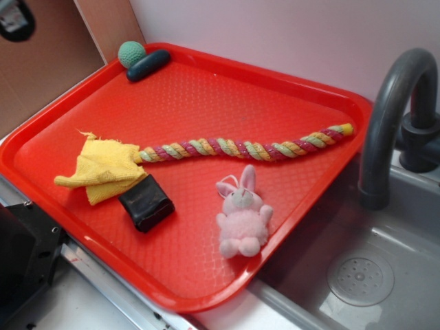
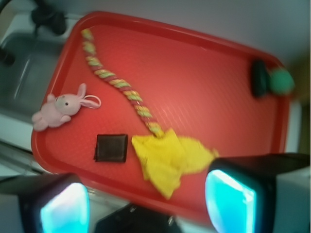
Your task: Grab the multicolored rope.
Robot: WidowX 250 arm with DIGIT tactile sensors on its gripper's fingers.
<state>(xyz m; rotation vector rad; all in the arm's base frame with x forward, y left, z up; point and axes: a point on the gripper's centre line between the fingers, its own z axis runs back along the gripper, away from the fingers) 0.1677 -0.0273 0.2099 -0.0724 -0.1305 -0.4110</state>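
Stretching across the middle of the red tray (image 1: 323,86), the multicolored rope (image 1: 240,148) lies flat in a gentle curve, its pink, yellow and pale green strands twisted together. One end reaches close to the tray's rim on the sink side; the other end touches the crumpled yellow rag (image 1: 103,168), and may be tucked slightly under it (the overlap is hard to judge). Just beside the rag, toward the near rim, sits a small black block (image 1: 146,202). A pink plush rabbit (image 1: 243,214) rests near the rope's middle, apart from it, on the side toward the sink (image 1: 357,275). In the far corner of the tray a teal ball (image 1: 131,53) touches a dark oblong object (image 1: 148,64). A grey faucet (image 1: 388,117) arches up beside the tray.

From the wrist view, the gripper (image 2: 146,204) hovers above the tray's near rim, its two fingers spread wide apart with nothing between them; both pale blue pads show clearly. It is well clear of the rope, which runs away diagonally from the rag.
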